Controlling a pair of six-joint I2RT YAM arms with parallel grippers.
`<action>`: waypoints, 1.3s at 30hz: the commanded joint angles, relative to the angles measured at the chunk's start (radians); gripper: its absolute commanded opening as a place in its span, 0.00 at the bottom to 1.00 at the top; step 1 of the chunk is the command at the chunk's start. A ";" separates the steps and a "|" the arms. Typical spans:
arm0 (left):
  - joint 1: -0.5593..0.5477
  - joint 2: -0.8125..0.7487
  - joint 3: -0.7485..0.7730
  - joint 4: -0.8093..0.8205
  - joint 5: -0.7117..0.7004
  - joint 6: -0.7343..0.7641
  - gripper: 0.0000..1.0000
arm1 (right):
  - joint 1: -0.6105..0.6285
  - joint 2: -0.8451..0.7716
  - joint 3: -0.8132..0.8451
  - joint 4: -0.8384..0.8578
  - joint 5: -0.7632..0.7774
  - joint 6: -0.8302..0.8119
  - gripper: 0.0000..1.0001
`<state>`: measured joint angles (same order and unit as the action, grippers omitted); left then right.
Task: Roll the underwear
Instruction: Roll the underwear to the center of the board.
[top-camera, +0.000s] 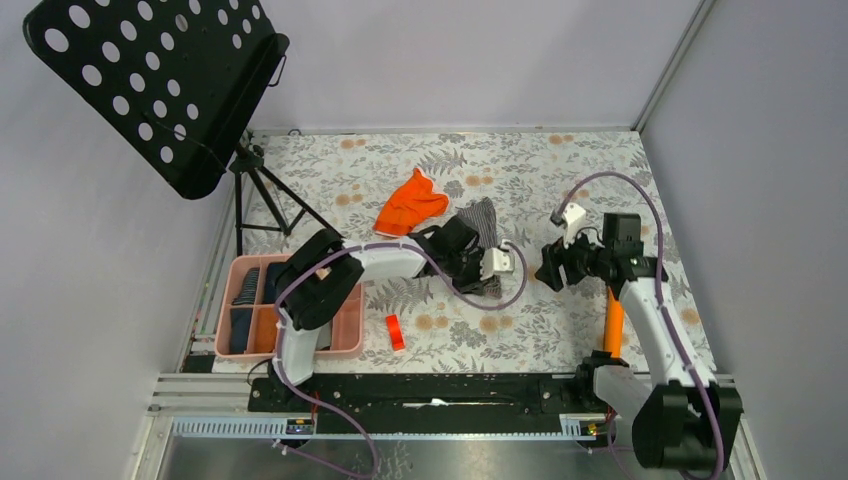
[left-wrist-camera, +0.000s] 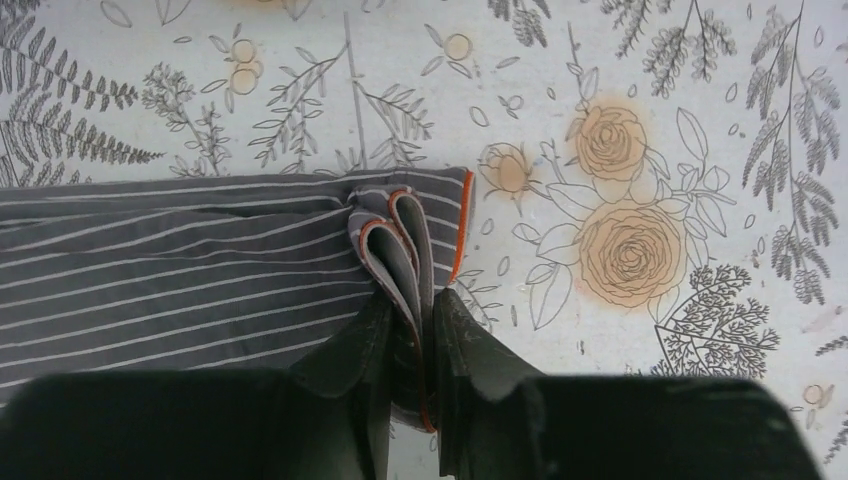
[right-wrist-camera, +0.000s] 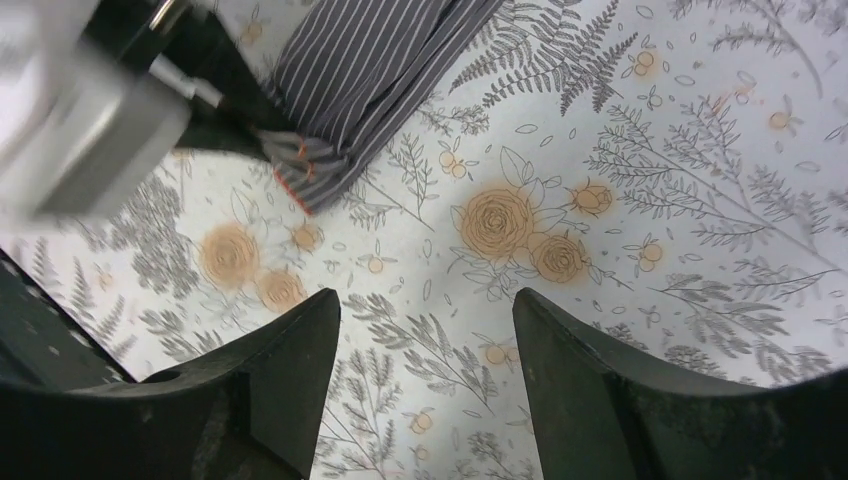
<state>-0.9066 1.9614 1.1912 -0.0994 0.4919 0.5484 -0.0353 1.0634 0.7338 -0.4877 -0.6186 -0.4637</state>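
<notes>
The left gripper (left-wrist-camera: 410, 335) is pinched tight on the grey striped underwear (left-wrist-camera: 200, 280), gripping a bunched fold at the orange-trimmed edge of the cloth, where the fabric stands up in a couple of loops between the two fingers. The rest of the garment lies flat on the flowered table (top-camera: 560, 170), stretching away to the left in the left wrist view. The right gripper (right-wrist-camera: 425, 305) hangs above bare tablecloth with its fingers spread wide and nothing between them; the pinched corner of the grey underwear lies ahead of it, apart from it. In the top view the orange underwear (top-camera: 410, 203) lies crumpled just beyond the left arm, near the grey one. A pink tray (top-camera: 345, 345) sits at the near left edge with dark cloths in its compartments, a small red block (top-camera: 395, 331) lies just right of it, and an orange cylinder (top-camera: 613, 320) lies beside the right arm
</notes>
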 joint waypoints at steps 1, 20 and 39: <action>0.092 0.096 0.117 -0.193 0.169 -0.110 0.14 | 0.010 -0.140 -0.079 -0.043 -0.049 -0.346 0.71; 0.229 0.339 0.495 -0.477 0.588 -0.283 0.16 | 0.518 -0.102 -0.311 0.494 0.147 -0.583 0.93; 0.242 0.371 0.540 -0.482 0.607 -0.308 0.19 | 0.584 0.216 -0.257 0.736 0.200 -0.656 0.85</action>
<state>-0.6701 2.3253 1.6894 -0.5743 1.0580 0.2379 0.5362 1.2507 0.4328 0.1452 -0.4461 -1.1034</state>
